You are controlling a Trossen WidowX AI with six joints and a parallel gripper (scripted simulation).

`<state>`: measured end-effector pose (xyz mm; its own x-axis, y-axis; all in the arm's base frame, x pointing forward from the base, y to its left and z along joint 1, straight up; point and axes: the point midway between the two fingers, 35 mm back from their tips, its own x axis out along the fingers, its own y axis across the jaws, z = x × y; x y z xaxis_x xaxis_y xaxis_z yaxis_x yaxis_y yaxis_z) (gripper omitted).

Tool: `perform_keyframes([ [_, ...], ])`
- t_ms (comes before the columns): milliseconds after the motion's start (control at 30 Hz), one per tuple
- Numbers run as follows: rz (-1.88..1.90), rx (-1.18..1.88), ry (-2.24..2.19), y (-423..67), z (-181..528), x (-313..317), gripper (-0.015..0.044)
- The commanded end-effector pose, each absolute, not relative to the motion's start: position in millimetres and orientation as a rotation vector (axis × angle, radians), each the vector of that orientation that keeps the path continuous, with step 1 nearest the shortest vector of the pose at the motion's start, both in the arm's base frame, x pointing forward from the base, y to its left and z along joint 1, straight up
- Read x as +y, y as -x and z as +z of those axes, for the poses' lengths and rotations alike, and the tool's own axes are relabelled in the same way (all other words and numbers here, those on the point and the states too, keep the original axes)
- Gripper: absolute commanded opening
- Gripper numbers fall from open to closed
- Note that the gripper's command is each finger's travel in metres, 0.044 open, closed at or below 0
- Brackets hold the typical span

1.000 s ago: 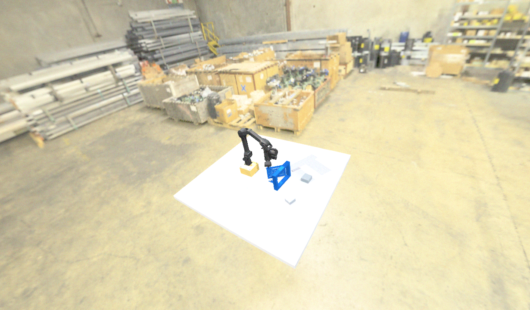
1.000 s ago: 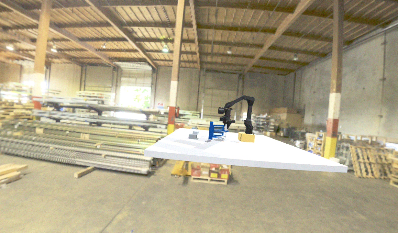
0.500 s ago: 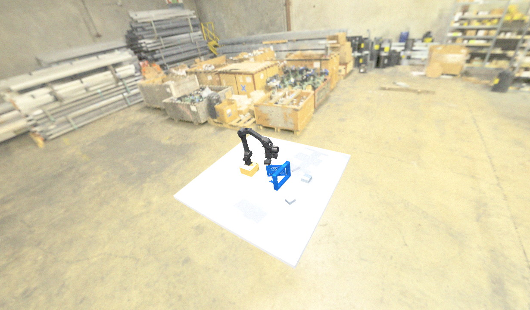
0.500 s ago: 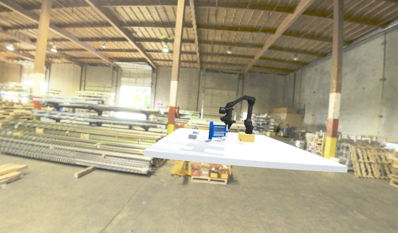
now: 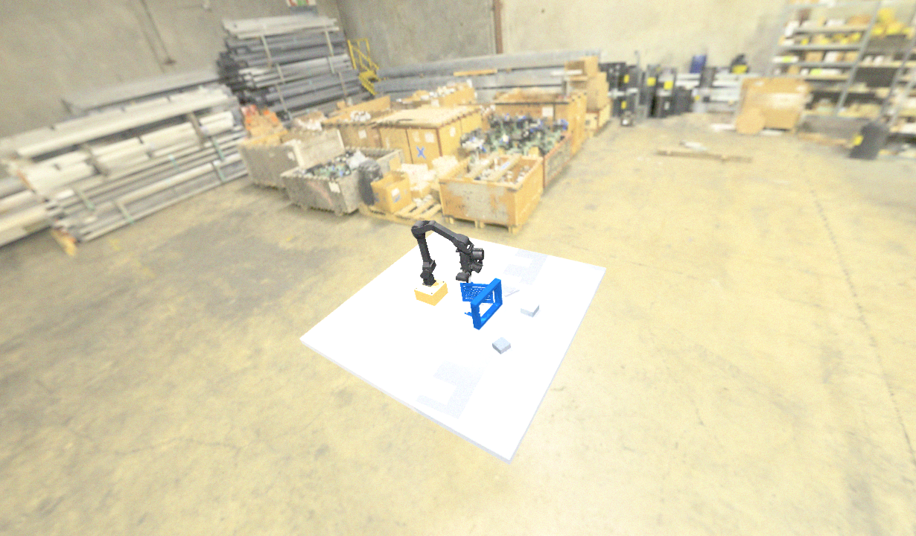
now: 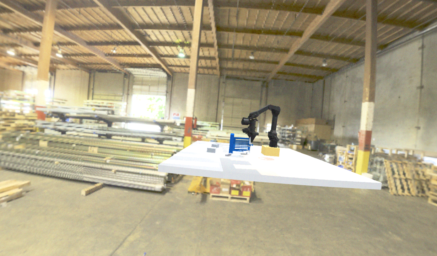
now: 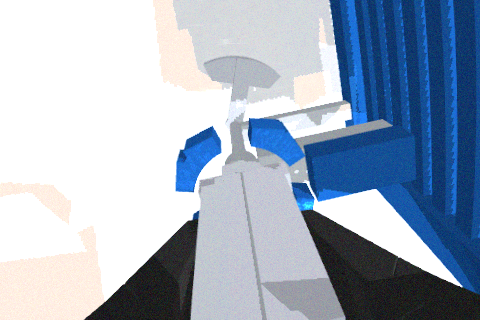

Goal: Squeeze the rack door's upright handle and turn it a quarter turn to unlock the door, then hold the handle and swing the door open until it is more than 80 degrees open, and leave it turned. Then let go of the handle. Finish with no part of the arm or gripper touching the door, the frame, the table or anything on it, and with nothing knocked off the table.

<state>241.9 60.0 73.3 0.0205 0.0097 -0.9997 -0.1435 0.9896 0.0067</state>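
The blue rack frame [image 5: 478, 318] [image 6: 231, 143] stands on the white table [image 5: 394, 346] [image 6: 293, 173]. Its slatted blue door [image 5: 473, 291] [image 6: 241, 145] [image 7: 425, 60] is swung out from the frame towards the arm. In the wrist view the grey handle [image 7: 235, 195] runs up the middle between blue ring segments [image 7: 196, 162], with a blue bar [image 7: 360, 160] joining it to the door. My gripper [image 5: 462, 274] [image 6: 250, 137] [image 7: 251, 228] is shut on the handle, with a dark finger on each side of it.
The arm's yellow base block [image 5: 430, 293] [image 6: 270, 150] stands beside the rack. Two small grey blocks [image 5: 529, 310] [image 5: 501, 344] [image 6: 211, 149] lie on the table beyond the frame. Warehouse floor surrounds the table.
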Motion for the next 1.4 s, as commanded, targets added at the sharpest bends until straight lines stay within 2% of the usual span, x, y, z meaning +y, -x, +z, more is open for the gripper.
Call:
perform_keyframes([
  [0, 0.063, 1.548, 0.056, -244, 74, 65, 0.0024],
  [833, -0.207, 1.538, -0.228, -257, 75, 119, 0.0024],
  [1333, -0.215, 1.538, -0.237, -258, 75, 120, 0.0024],
  [1367, -0.215, 1.538, -0.237, -258, 75, 120, 0.005],
])
